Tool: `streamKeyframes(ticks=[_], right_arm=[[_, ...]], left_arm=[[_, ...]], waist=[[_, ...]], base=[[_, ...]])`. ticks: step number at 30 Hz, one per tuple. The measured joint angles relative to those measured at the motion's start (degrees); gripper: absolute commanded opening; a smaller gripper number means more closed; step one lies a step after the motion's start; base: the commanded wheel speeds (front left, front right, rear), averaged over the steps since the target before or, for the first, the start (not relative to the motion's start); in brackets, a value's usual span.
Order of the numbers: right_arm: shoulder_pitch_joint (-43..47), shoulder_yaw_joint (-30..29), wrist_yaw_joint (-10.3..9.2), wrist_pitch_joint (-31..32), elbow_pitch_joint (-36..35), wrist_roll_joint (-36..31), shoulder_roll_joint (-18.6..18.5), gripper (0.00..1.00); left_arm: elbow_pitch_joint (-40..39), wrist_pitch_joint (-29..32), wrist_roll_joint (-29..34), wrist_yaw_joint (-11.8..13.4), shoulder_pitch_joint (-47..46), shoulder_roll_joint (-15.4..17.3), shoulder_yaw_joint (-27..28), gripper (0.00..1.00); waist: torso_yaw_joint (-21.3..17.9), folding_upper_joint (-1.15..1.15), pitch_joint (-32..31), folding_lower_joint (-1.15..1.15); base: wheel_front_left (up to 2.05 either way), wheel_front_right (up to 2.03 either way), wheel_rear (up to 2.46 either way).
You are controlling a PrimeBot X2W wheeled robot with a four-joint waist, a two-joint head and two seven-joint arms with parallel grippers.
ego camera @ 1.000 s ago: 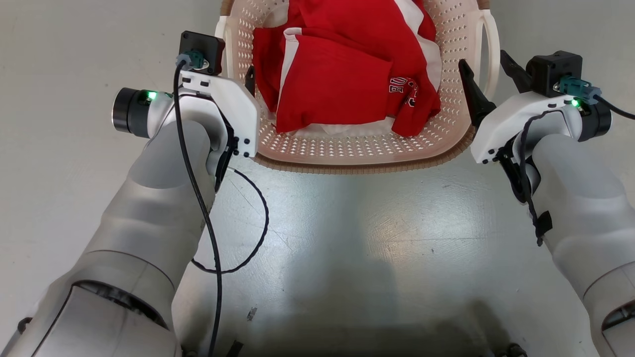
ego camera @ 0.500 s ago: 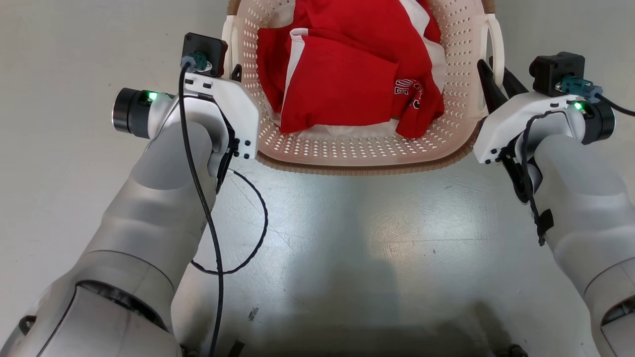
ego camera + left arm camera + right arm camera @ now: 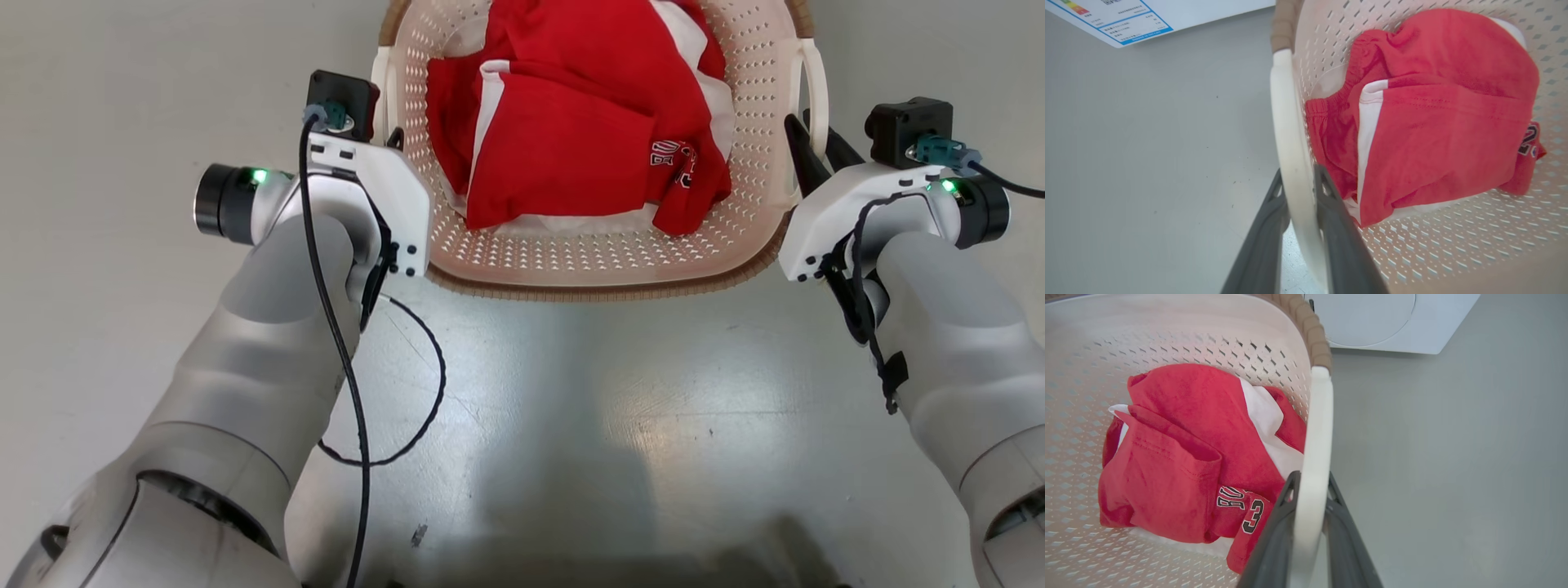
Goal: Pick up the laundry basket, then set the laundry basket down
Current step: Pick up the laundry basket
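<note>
The laundry basket (image 3: 571,249) is cream-white and perforated with a brown woven-look rim, and it lies at the top centre of the head view with red and white clothes (image 3: 571,139) inside. My left gripper (image 3: 387,131) is shut on its left white handle (image 3: 380,82). The left wrist view shows both dark fingers pinching that handle (image 3: 1286,122) at the gripper (image 3: 1298,179). My right gripper (image 3: 812,145) is shut on the right handle (image 3: 816,82). In the right wrist view the gripper (image 3: 1310,479) clamps that handle (image 3: 1316,428). Whether the basket touches the floor is hidden.
The grey floor (image 3: 571,425) spreads around the basket on all sides. Beyond the basket stands a white washing machine (image 3: 1372,318), and its panel with a blue-edged label (image 3: 1126,20) is at the top of the left wrist view. A black cable (image 3: 424,392) loops off my left forearm.
Both grippers were open beside the handles and have closed onto them. Since then the arms and basket have shifted slightly together in the head view.
</note>
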Motion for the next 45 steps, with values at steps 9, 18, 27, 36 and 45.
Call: streamKeyframes(ticks=[9,18,27,36,45], right_arm=[[4.44,3.89,0.00,3.31,0.30,2.83,0.60,0.00],[10.48,6.87,0.00,8.59,-0.09,7.44,1.52,0.00],[16.78,10.09,-0.01,15.00,-2.08,13.62,2.41,0.00],[21.73,13.76,-0.07,23.66,-4.47,20.23,2.76,0.00],[25.75,18.84,-0.08,31.40,-6.62,25.63,2.67,0.00]], left_arm=[[0.66,3.08,-2.90,-0.02,5.69,-0.13,-1.08,0.00],[1.62,6.89,-3.99,-1.04,11.77,-0.13,-1.98,0.00],[2.04,13.29,-5.36,-3.20,17.67,0.49,-3.05,0.00],[2.21,20.78,-5.87,-5.19,22.49,1.70,-4.45,0.00],[2.29,27.65,-6.39,-6.76,26.92,2.59,-5.93,0.00]], waist=[[-0.29,0.00,-6.08,0.00],[-0.90,0.00,-14.64,0.00],[-1.83,0.00,-24.03,0.00],[-3.34,0.00,-31.54,0.00],[-5.60,0.00,-39.71,0.00]], base=[[0.00,0.00,0.00],[0.00,0.00,0.00],[0.00,0.00,0.00],[0.00,0.00,0.00],[0.00,0.00,0.00]])
